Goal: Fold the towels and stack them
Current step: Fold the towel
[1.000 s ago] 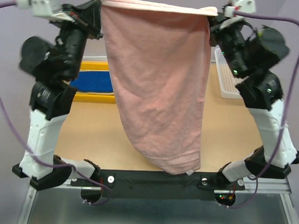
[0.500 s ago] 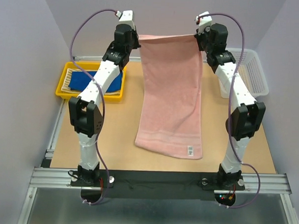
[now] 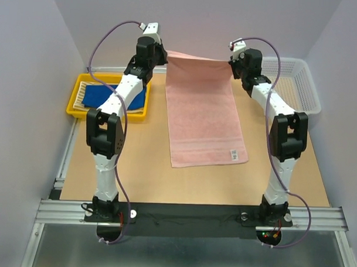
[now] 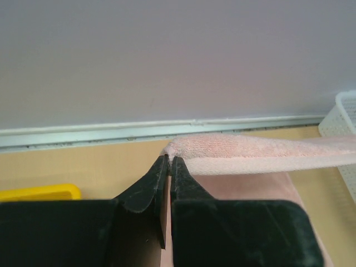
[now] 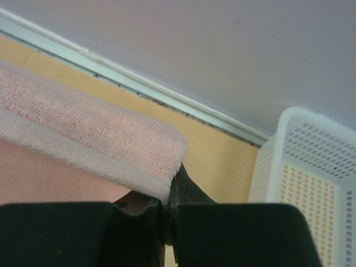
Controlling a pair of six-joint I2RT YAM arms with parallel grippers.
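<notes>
**Q:** Where is the pink towel?

**A:** The pink towel [image 3: 205, 120] hangs between the two claws at the far side of the table [image 3: 224, 182]. Its far edge is lifted off the table and pulled into a nearly straight line from one claw to the other. From there the cloth slopes down toward the arm bases. Most of it lies flat and open on the wood, and a small white label [image 3: 233, 153] shows near its near right corner.

**Q:** What are the claws doing?

**A:** The left claw [image 3: 164, 53] is pinched on the towel's far left corner. Its wrist camera shows the black fingers almost together, with pink cloth caught at their tips. The right claw [image 3: 232, 60] is clamped on the far right corner, and the thick hem folds over its fingertips.

**Q:** What else is around them?

**A:** A yellow tray [image 3: 74, 109] sits to the left of the left claw, nearer the bases. It holds a blue towel [image 3: 106, 96], and a striped towel [image 3: 80, 95] shows at the tray's left end. I cannot tell whether the striped one runs underneath the blue one. A white basket [image 3: 303, 85] with perforated walls stands just to the right of the right claw. A pale wall rises beyond both claws.
</notes>
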